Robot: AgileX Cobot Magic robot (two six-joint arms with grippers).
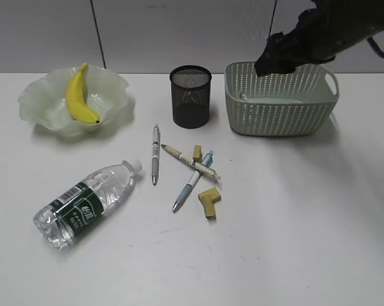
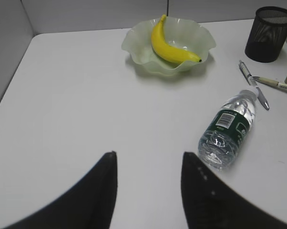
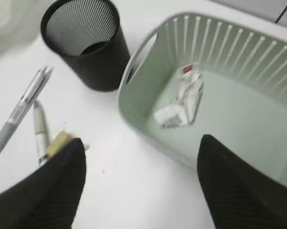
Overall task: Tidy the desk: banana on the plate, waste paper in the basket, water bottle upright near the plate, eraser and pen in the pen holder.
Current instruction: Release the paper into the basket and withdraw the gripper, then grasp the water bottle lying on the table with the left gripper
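Observation:
The banana (image 1: 78, 97) lies in the pale-green plate (image 1: 48, 111) at the back left; both show in the left wrist view, banana (image 2: 169, 45), plate (image 2: 138, 43). The water bottle (image 1: 87, 204) lies on its side on the desk (image 1: 294, 217). Three pens (image 1: 155, 153) and two tan eraser pieces (image 1: 209, 201) lie in front of the black pen holder (image 1: 191, 95). The waste paper (image 3: 181, 98) lies inside the green basket (image 1: 278, 115). My right gripper (image 3: 141, 157) is open and empty, above the basket. My left gripper (image 2: 148, 164) is open and empty, above bare desk left of the bottle (image 2: 229, 129).
A grey wall runs behind the desk. A dark cable hangs behind the plate. The pen holder (image 3: 86, 43) stands just left of the basket (image 3: 148, 129); an eraser piece (image 3: 57, 142) and pens (image 3: 19, 112) lie below it in the right wrist view.

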